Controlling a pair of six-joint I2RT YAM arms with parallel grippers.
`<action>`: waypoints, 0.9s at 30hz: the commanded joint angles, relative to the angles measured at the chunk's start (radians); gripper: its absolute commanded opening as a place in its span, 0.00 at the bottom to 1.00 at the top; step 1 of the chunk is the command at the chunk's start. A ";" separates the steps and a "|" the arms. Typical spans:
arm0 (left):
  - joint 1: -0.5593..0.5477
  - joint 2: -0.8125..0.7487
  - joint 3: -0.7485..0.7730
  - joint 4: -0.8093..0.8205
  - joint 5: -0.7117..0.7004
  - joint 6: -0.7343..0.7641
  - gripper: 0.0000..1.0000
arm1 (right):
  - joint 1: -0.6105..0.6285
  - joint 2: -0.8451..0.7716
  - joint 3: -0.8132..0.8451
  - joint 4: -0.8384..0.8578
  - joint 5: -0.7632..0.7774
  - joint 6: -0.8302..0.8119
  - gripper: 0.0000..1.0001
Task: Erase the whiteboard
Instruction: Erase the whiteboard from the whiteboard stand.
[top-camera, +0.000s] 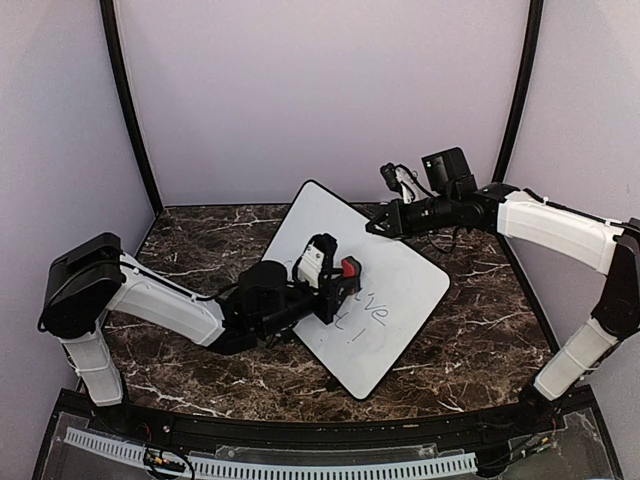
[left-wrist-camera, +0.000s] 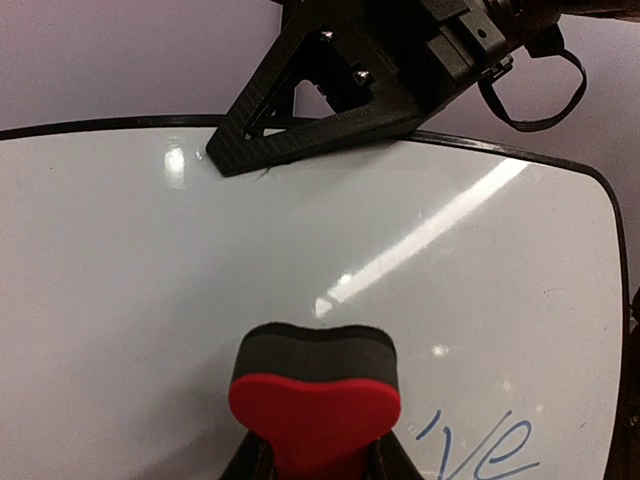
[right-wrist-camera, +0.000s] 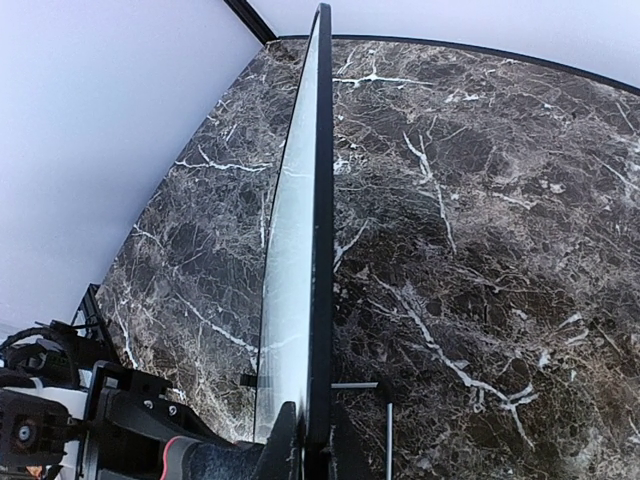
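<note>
**Item 1, task object.** The large flat white whiteboard (top-camera: 405, 285), with rounded corners and a thin black rim, sits near the middle of the dark brown marble-patterned table (top-camera: 200, 230). It is turned so that one corner points at the far wall and another at my bases. It does not lie flat but is tipped up.

**Item 2, marks.** Blue handwriting (left-wrist-camera: 490, 445) occupies the near part of the face. The letters "ve" are legible from my left wrist. The far part of the face is blank and carries streaks of glare.

**Item 3, left pincer (left-wrist-camera: 318, 462).** It is set narrow and clamped on a small eraser block (left-wrist-camera: 313, 410), which has a red back and a dark grey foam layer on the side toward the board. The foam sits at the white face just beside the writing. I cannot confirm firm contact.

**Item 4, right pincer (right-wrist-camera: 308, 440).** It is closed down on the board's far right edge, pinching the rim between both fingers. From my right wrist the board is seen edge-on, running straight away from that grip. From my left wrist one black finger lies across the top rim. The two pincers are near each other but apart.

**Item 5, surroundings.** Pale lilac walls (top-camera: 320, 90) enclose the table on three sides.
</note>
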 joint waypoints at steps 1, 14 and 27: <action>0.001 0.069 0.083 -0.158 0.003 0.040 0.00 | 0.073 0.054 -0.042 0.046 -0.051 -0.166 0.00; 0.001 0.012 -0.059 -0.144 0.024 -0.012 0.00 | 0.074 0.057 -0.042 0.046 -0.051 -0.166 0.00; -0.007 0.022 -0.022 -0.150 0.033 0.000 0.00 | 0.074 0.058 -0.042 0.045 -0.051 -0.166 0.00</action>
